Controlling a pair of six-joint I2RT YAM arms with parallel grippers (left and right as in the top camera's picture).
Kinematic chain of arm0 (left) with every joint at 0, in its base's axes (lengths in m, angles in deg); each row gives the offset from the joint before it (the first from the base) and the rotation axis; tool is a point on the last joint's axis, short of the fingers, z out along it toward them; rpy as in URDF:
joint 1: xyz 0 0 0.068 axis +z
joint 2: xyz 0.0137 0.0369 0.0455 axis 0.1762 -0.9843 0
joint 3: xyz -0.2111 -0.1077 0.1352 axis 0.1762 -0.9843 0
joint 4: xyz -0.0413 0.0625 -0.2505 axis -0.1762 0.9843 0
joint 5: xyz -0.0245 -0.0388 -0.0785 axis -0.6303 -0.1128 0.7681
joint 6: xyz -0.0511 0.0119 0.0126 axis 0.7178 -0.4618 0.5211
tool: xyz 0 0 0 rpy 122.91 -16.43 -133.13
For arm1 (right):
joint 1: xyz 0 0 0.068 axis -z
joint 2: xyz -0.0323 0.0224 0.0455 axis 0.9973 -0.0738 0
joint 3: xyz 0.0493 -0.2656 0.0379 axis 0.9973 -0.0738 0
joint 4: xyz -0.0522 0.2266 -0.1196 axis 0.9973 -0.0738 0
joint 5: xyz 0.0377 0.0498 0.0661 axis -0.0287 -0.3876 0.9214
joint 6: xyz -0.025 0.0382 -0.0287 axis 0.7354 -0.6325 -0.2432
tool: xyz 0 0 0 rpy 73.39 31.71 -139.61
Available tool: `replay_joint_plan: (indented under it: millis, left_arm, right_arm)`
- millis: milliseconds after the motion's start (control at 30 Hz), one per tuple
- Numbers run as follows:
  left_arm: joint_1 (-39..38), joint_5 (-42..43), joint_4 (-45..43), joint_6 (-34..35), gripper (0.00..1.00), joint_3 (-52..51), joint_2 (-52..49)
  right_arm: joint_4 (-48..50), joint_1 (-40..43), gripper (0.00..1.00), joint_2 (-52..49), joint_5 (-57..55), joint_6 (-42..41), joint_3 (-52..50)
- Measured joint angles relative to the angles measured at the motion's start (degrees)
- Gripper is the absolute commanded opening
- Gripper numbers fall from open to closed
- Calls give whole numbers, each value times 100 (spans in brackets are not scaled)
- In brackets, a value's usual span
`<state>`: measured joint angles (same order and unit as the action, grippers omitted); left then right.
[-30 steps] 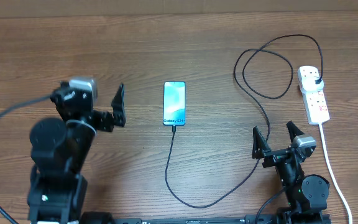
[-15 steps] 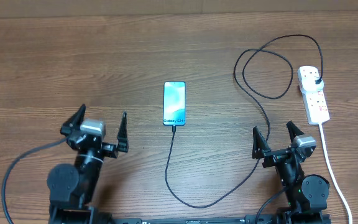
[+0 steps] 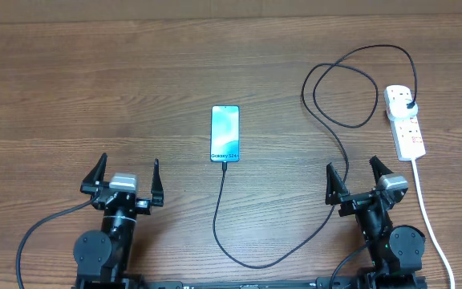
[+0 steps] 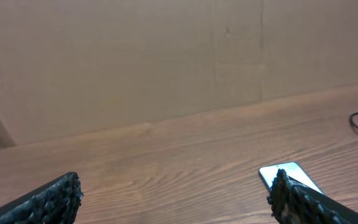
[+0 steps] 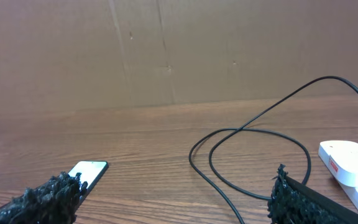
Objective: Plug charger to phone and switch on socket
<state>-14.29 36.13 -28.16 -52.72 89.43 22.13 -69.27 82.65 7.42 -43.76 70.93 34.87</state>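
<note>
The wooden table (image 3: 70,64) is shown with the left gripper (image 3: 129,164) set below and left of the phone (image 3: 224,132) in the overhead view, and the right gripper (image 3: 351,164) below and to its right; both are spread wide, with nothing held. The charger (image 3: 216,213) is joined to the phone's lower edge, curved away rightward and looped. Its black plug is seated in the socket (image 3: 407,132), well to the phone's right.

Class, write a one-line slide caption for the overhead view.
Phone plugged into the charger cable looping to the white power strip; left gripper and right gripper open, empty.
</note>
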Motion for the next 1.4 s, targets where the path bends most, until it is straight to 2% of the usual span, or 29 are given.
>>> replay_joint_plan:
  millis: [200,333,1400]
  left_arm:
    - [0,-107,-22,-26,99,-656,614]
    - [0,-114,317,-22,100,-903,767]
    - [0,-109,299,-20,100,-916,780]
  right_arm:
    - [0,2,100,0,-2,2,0]
    - [0,2,100,0,0,2,0]
    - [-2,0,100,0,0,0,0]
